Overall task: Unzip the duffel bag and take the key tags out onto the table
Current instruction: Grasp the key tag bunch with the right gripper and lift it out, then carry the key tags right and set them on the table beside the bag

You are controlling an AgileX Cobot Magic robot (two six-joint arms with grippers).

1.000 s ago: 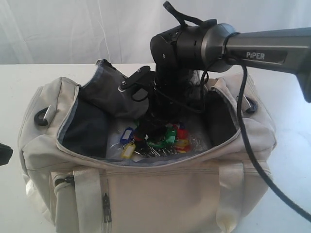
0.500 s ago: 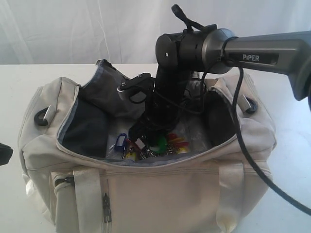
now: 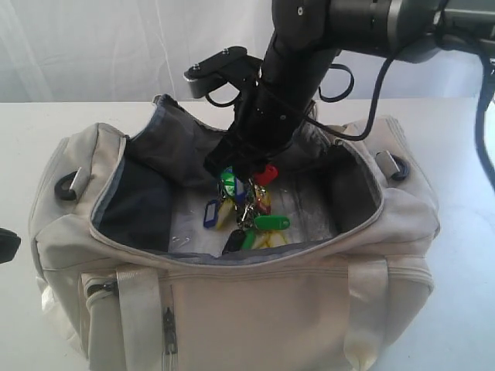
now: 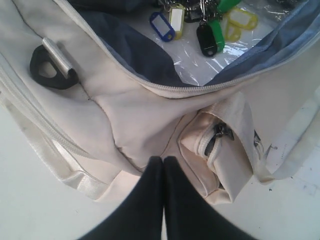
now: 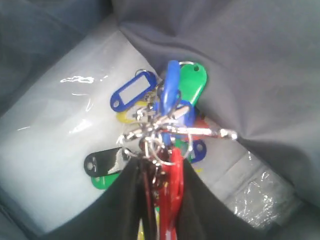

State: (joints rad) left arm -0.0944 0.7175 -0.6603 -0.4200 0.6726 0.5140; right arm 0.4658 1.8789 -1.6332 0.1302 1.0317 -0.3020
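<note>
Bag unzipped: done. My right claw pinching tags; bunch hanging mid-opening, just above bag floor. My left claw pressed together, empty, at bag's 9 o'clock. Remaining: carry tags out to table.

A white curtain with soft vertical folds fills the whole back of the exterior view. In front of it a broad white table spreads to both sides. The light is bright and even, shadows are faint
</note>
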